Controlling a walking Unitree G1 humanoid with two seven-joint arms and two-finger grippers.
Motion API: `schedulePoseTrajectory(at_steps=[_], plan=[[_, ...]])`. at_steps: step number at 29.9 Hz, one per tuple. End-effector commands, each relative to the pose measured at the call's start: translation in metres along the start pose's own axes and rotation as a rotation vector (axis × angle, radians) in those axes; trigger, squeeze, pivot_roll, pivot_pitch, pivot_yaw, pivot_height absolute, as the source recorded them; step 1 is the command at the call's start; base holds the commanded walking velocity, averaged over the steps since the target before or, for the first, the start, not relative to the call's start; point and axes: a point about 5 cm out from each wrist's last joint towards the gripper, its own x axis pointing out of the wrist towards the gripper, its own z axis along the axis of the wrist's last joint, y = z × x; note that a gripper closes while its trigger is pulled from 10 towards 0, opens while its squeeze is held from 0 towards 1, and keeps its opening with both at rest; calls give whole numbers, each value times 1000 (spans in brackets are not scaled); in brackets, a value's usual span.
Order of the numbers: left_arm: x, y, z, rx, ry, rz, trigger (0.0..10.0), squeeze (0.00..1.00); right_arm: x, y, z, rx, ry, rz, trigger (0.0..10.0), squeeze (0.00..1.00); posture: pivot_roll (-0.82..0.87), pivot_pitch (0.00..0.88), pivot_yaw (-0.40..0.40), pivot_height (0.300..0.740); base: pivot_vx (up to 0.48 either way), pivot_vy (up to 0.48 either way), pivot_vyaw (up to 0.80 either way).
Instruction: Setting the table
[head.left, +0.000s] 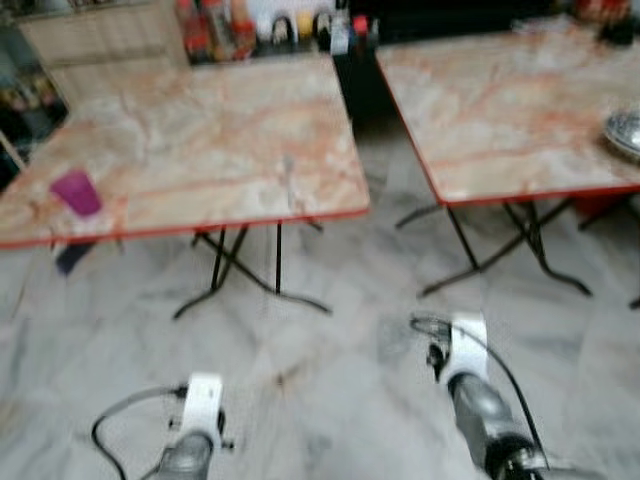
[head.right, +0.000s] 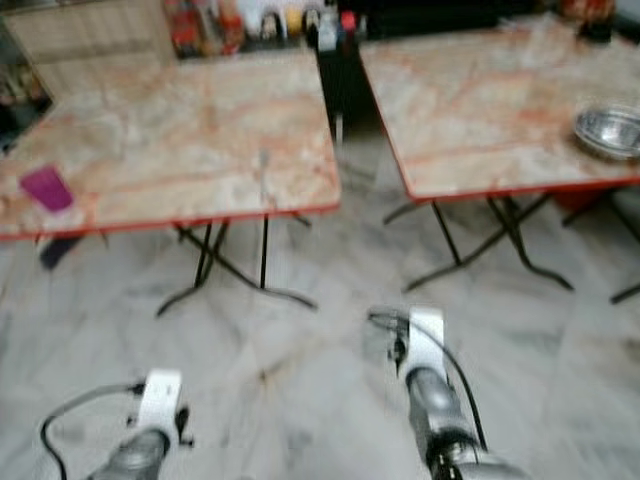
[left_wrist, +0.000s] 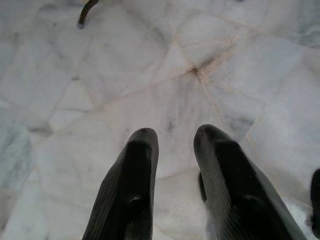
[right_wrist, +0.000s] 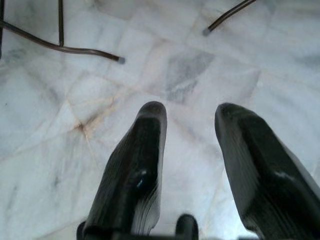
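Two marble-patterned folding tables with red edges stand ahead of me. On the left table (head.left: 200, 150) a purple cup (head.left: 77, 192) sits near its left front corner. A thin utensil (head.right: 264, 172) lies near that table's front edge; blur hides what kind. A metal bowl (head.right: 610, 130) rests at the right edge of the right table (head.left: 500, 100). Both arms hang low over the floor. My left gripper (left_wrist: 174, 137) is open with nothing between its fingers. My right gripper (right_wrist: 191, 115) is open too, with bare floor between its fingers.
The floor (head.left: 330, 380) is pale marble tile. Black folding legs (head.left: 235, 270) spread under each table. A dark gap (head.left: 360, 90) separates the tables. Bottles and jars (head.left: 270, 30) line a counter behind them. A wooden cabinet (head.left: 100, 45) stands at the back left.
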Motion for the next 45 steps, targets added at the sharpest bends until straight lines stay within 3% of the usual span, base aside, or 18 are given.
schedulePoseTrajectory(at_steps=[1, 2, 8, 13, 24, 27, 38, 42, 45], plan=[[-1, 8, -5, 19, 23, 22, 10000, 0, -1, 11, -11, -67, 67, 50, 10000, 0, -30, 57, 48, 740, 0, 304, 0], [-1, 9, -5, 22, 24, 24, 10000, 0, -2, 13, -20, -123, 108, 71, 10000, 0, -31, 58, 46, 740, 0, 307, 0], [-1, 9, -5, 23, 24, 25, 10000, 0, -7, 9, -39, -171, 206, 53, 10000, 0, -27, 56, 43, 740, 0, 203, 0], [-1, 8, -5, 14, 23, 19, 10000, 0, -6, 7, -37, -118, 202, 44, 10000, 0, -25, 53, 38, 740, 0, 0, 0], [-1, 8, -5, -16, 37, 22, 10000, 0, -5, 10, -33, -147, 191, 73, 10000, 0, -32, 62, 41, 740, 0, 0, 0], [0, 9, -5, -12, 35, 28, 10000, 0, -5, 14, -30, -180, 180, 97, 10000, 0, -34, 64, 44, 740, 316, 0, 313], [-1, 9, -5, -12, 34, 33, 10000, 0, -4, 17, -27, -109, 164, 126, 10000, 0, -31, 58, 43, 740, 411, 0, 170], [-1, 9, -5, -10, 34, 32, 10000, 0, -4, 17, -27, -127, 167, 134, 10000, 0, -32, 50, 42, 740, 411, 0, 0], [-1, 9, -5, -10, 34, 33, 10000, 0, -4, 17, -27, -188, 171, 147, 10000, 0, -31, 47, 41, 740, 412, 0, 0]])
